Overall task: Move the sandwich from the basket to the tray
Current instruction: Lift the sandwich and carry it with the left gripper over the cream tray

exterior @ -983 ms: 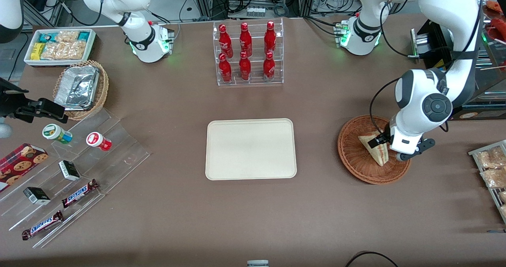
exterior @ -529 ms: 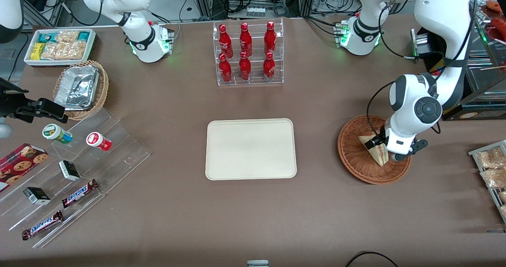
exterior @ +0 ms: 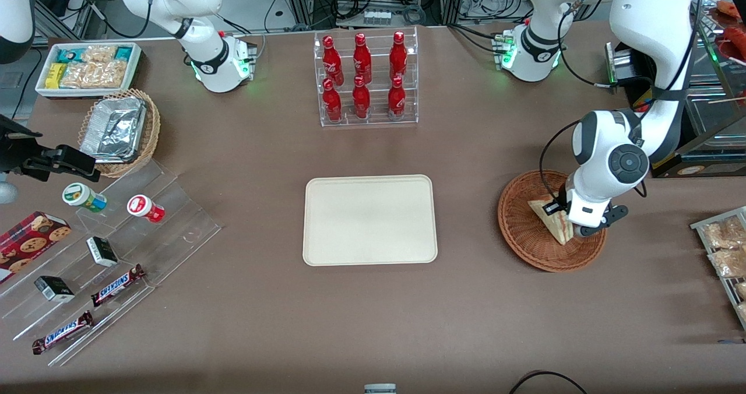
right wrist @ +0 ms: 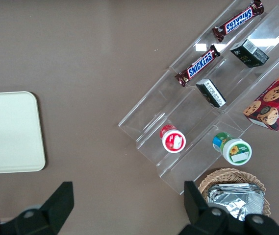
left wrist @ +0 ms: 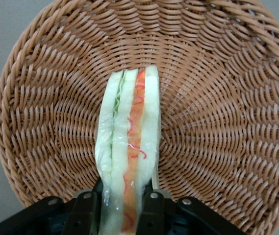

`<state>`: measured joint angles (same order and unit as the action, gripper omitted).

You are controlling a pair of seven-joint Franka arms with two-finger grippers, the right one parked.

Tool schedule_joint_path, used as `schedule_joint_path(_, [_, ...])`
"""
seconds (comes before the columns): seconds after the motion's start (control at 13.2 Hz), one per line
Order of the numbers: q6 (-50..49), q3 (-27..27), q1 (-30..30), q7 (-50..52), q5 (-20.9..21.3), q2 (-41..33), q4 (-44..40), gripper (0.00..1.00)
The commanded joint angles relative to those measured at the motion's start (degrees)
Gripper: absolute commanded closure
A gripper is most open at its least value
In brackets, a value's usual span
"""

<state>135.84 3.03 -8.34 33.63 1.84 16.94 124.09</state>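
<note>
The working arm is glossy white with rounded links, dark grey joint caps and a black cable looping along it, ending in a gripper (exterior: 564,222) with black fingers (left wrist: 87,211).

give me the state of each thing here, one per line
sandwich: wrapped, standing on edge in the basket, pinched between the fingers
basket: holds only the sandwich
gripper: down in the basket, shut on the sandwich
tray: nothing on it
cola bottles: capped, upright in the clear rack
foil container: covered with foil, sitting in the tan wicker basket
</note>
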Motion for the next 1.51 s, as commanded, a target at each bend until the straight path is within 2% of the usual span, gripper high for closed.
schedule_joint_path(0.0, [0.0, 0.0, -0.3, -0.6, 0.2, -0.8, -0.9, 1.00])
schedule_joint_path(0.3, [-6.4, -0.2, -3.2, -0.8, 0.9, -2.5, -5.9, 1.00])
schedule_joint_path(0.45, [-12.6, -0.2, -6.6, -0.7, 0.9, -2.7, -10.9, 1.00])
schedule_joint_path(0.76, [-13.9, -0.2, -15.5, 0.2, 1.0, -1.9, -13.8, 1.00])
schedule_joint_path(1.06, [-13.7, -0.2, -23.3, 1.3, 1.0, 2.4, -18.5, 1.00])
schedule_joint_path(1.21, [-13.5, -0.2, -27.1, 0.9, 2.3, 5.5, -22.1, 1.00])
schedule_joint_path(1.44, [-13.3, -0.5, -30.1, 1.3, 1.7, 12.1, -28.5, 1.00])
